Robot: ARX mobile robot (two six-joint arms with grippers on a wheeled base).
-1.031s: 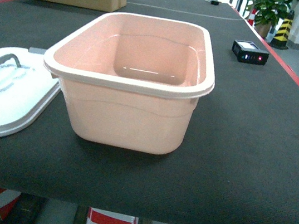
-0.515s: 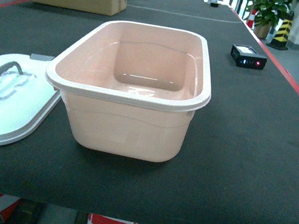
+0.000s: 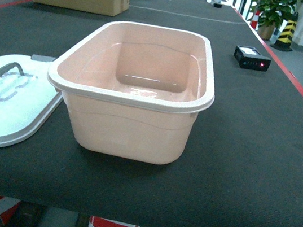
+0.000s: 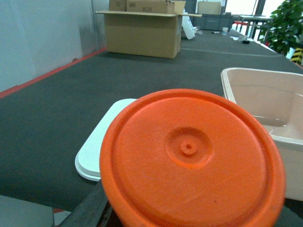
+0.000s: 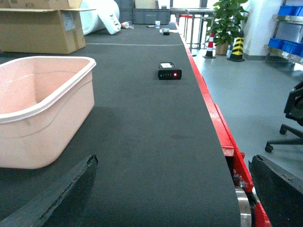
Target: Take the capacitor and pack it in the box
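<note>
Close up, the left wrist view is filled by a round orange plastic disc with a small raised hub at its centre [image 4: 191, 158], sitting right in front of the camera where the left claw is; a dark finger shows behind it and that claw grips it, but whether the disc is the capacitor, I cannot tell. The right claw [image 5: 173, 189] has its two dark fingers [image 5: 52, 198] spread wide at the bottom corners of its view, with nothing between them but bare mat. Neither claw appears in the head view. Outward from there, the pale pink rounded rectangular plastic tub with a white rim [image 3: 134, 96] stands open and looks empty on the dark-matted bench [image 3: 260, 152], and its white lid with a grey handle [image 3: 7, 103] lies flat just beside it on the left. No capacitor can be picked out with certainty anywhere on the bench. My reading is that packing has not started: the step in hand is bringing the part to the box. The next move probably calls for carrying it over the white rim and lowering it inside before letting go. As for writing, the brown cardboard carton [image 4: 142, 33] at the far end bears faint dark print too blurred to read, and the small black device with a red light [image 3: 252, 55] shows no legible label.
</note>
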